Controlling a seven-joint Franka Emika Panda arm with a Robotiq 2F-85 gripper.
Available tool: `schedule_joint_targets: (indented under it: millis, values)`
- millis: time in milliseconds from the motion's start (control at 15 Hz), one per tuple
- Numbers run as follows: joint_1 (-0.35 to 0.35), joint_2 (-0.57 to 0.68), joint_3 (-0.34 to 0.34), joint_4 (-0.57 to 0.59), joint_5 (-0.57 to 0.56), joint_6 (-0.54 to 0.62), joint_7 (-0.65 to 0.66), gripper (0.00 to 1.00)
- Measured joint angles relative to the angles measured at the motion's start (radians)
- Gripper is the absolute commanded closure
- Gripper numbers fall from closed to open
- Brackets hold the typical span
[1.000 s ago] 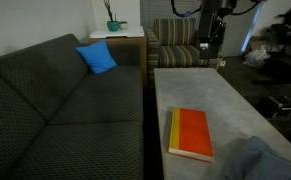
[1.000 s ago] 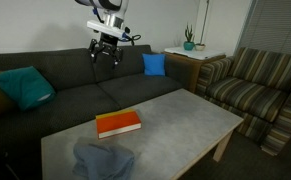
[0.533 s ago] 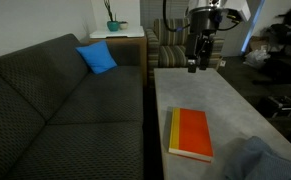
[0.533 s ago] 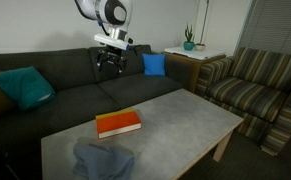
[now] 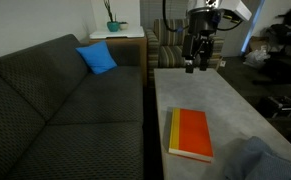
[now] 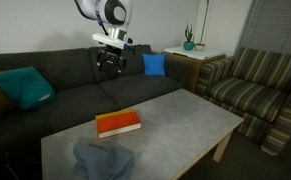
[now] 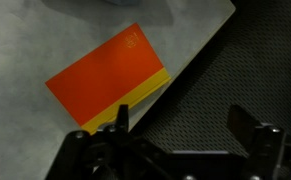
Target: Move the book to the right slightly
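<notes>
The orange-red book (image 5: 192,134) with a yellow spine lies flat on the grey coffee table (image 5: 210,90), near its front end. It also shows in an exterior view (image 6: 118,124) and in the wrist view (image 7: 107,77). My gripper (image 5: 192,67) hangs in the air well above the table's far end, apart from the book. In an exterior view (image 6: 109,69) it hangs in front of the sofa back. In the wrist view the gripper (image 7: 180,122) is open and empty, with the dark sofa seat showing between its fingers.
A dark grey sofa (image 5: 55,110) runs along the table. A blue pillow (image 5: 97,57) lies at its far end. A striped armchair (image 6: 250,85) stands beyond the table. A grey-blue cloth (image 6: 102,160) lies on the table next to the book.
My gripper came down and moved over toward the table between one second and half a second ago. Since then it has hardly moved. The book has not moved.
</notes>
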Motion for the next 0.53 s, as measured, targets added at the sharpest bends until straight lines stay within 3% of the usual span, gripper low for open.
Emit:
schedule_joint_targets:
  millis: [200,533]
  values:
    - [0.025,0.056,-0.006,0.063,-0.007,-0.034,0.045,0.00]
    - [0.090,0.243,-0.013,0.292,-0.031,-0.176,0.062,0.00]
